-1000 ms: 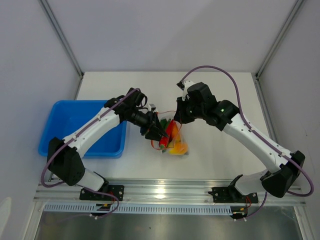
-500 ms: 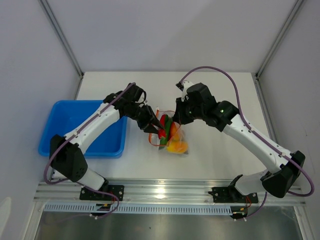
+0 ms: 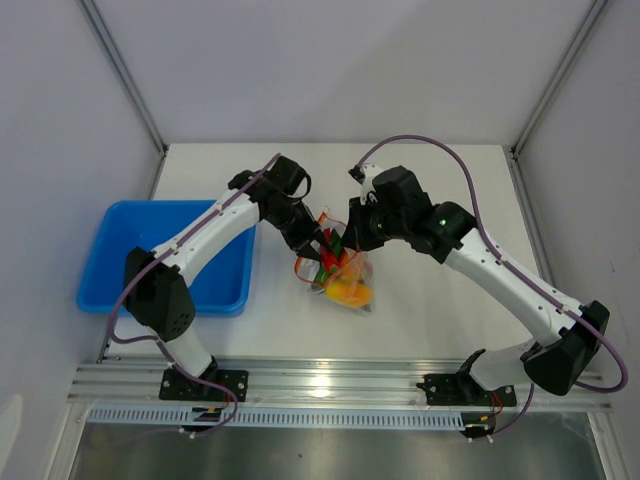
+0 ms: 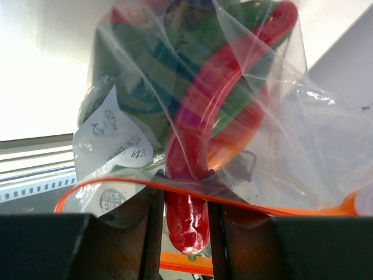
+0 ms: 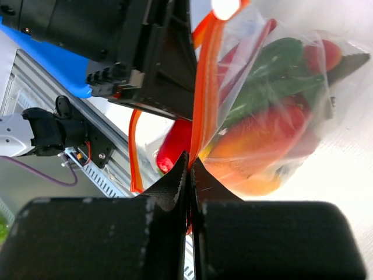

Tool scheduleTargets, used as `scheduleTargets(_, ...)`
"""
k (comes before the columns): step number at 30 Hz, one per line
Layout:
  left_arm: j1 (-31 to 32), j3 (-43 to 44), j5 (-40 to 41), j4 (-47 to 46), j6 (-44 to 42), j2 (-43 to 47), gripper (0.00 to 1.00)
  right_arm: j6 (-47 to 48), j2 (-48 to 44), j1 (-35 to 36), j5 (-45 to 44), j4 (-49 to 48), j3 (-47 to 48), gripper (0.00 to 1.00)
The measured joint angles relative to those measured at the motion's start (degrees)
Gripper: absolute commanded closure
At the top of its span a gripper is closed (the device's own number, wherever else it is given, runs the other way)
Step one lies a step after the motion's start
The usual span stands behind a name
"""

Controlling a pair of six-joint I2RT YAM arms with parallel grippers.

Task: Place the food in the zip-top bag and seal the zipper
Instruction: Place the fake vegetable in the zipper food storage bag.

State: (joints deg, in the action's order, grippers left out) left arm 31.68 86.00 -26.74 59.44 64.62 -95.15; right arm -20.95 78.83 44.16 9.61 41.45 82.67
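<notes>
The small clear crinkly plastic zip-top bag (image 3: 358,272) is located at the middle of the white counter (image 3: 450,190), between the two arms, with its mouth end raised.

Compared with one second earlier, the left wrist has been drawn away from the near edge. The bag mouth and the long glossy red toy pepper (image 4: 187,219) have been carried lower with it.

The pepper is clamped between the left fingers (image 4: 134,233). It crosses the thin red-orange zipper strip (image 4: 262,208), and its upper part is seen through the film, so insertion is judged to be under way. Sealing is not possible until the strip is cleared.

The right fingers (image 5: 169,192) are pinched tight on the strip, so that one lip is held taut.

- **Film:** it is thin, wrinkled and reflective, and a white printed label (image 4: 113,137) is attached.
- **Contents:** slim green peppers (image 5: 274,58) and a smooth oval yellow-orange mango (image 3: 350,293) are already contained. They appear rigid.
- **Surroundings:** a blue plastic tray (image 3: 130,290) stands on the left, well apart from the bag.
</notes>
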Motion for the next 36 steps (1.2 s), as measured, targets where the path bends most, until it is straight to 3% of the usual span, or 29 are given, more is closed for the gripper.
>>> scheduleTargets(5,2.1,7.1,3.5,5.9,0.4,-4.5,0.96,0.0,0.6,-0.2,1.1,0.0,0.1,1.00)
scheduleTargets(7,2.6,7.3,4.0,6.8,0.3,-4.9,0.88,-0.1,1.2,-0.6,1.9,0.0,0.4,1.00)
scheduleTargets(8,2.8,7.2,4.1,7.3,0.3,-5.0,0.82,-0.3,1.4,-1.0,2.2,0.0,0.5,1.00)
scheduleTargets(11,2.9,5.9,4.0,7.5,-0.1,-5.0,0.45,-1.1,2.1,-2.2,3.7,0.1,0.6,1.00)
scheduleTargets(16,2.9,4.5,3.7,7.3,-1.7,-5.0,0.25,-2.2,2.4,-3.8,5.9,0.0,0.8,1.00)
scheduleTargets(30,3.0,8.2,0.9,7.0,-11.1,0.5,0.19,-3.0,2.4,-5.0,7.4,0.3,1.2,1.00)
scheduleTargets(36,3.0,8.3,2.4,6.4,-15.1,6.9,0.26,-3.0,2.4,-5.0,7.5,0.5,1.2,1.00)
